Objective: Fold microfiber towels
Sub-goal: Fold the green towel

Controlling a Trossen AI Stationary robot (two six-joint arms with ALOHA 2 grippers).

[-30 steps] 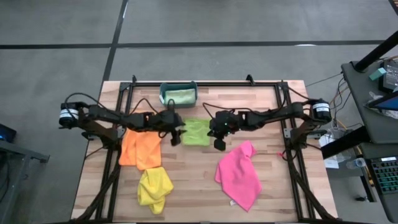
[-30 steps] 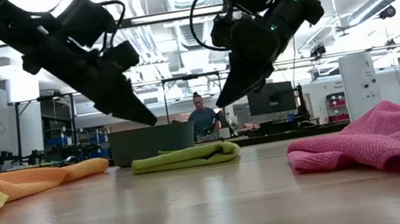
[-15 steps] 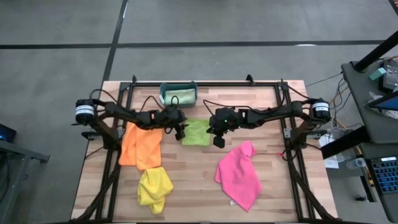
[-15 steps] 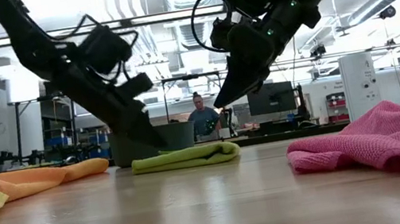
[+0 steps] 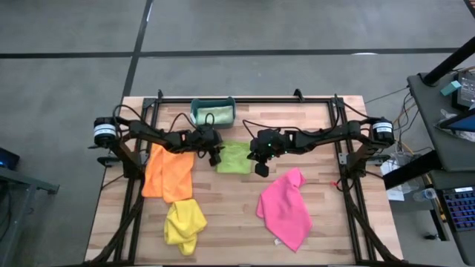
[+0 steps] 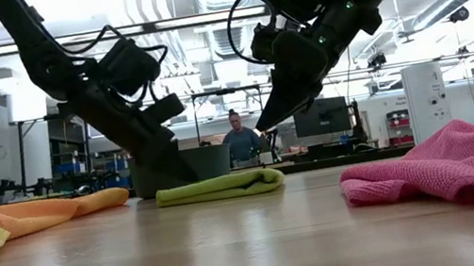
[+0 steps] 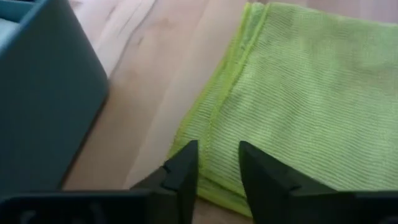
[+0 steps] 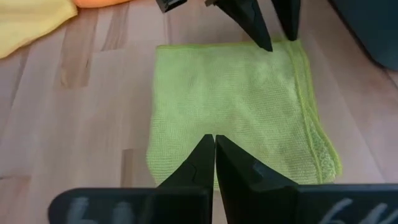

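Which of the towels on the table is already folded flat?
The lime green towel, a neat folded rectangle between both grippers. The orange, yellow and pink towels lie loose or crumpled.

I find no text, label, brand, number or sign that I can read in any of my views. The towels, the bin and the worktop carry no print that I can see. The screens and equipment in the room behind the worktop are too small and blurred for me to make out any lettering.
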